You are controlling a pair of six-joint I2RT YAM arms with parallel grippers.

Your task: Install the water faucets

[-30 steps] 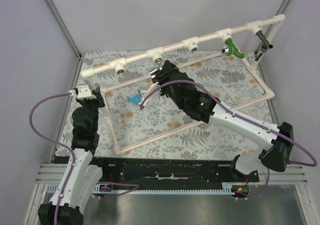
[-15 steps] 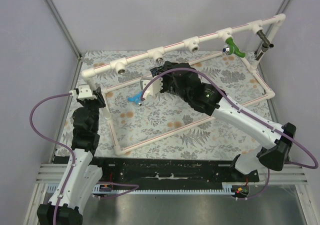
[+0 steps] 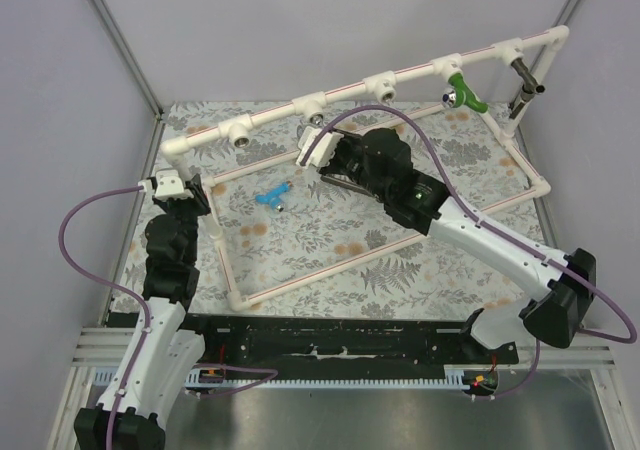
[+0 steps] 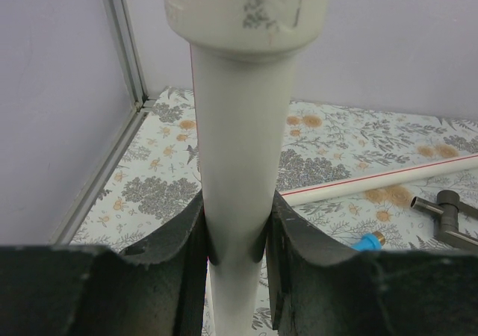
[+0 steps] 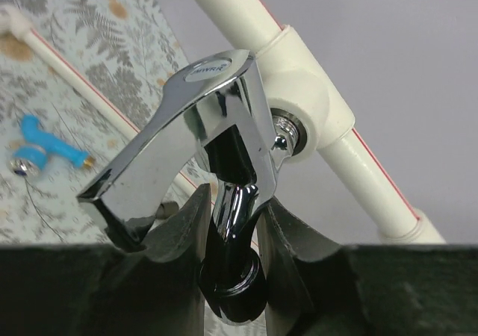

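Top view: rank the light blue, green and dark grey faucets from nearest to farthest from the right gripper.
1. Light blue faucet, on the mat, left of the right gripper.
2. Green faucet, on the rail, to the right.
3. Dark grey faucet, far right corner.

The left arm (image 3: 165, 260) stands folded on the left side, with its wrist pointing away from the base. Its jaws are closed on an upright white pipe (image 4: 237, 164), with one dark finger (image 4: 168, 254) pressed on each side. The right arm (image 3: 480, 240) stretches from its base on the right, far forward and to the left, with the forearm almost straight. Its jaws pinch the lower body of a silver faucet (image 5: 202, 127) from below. From above they are mostly hidden under the wrist, which seems tilted slightly upward.
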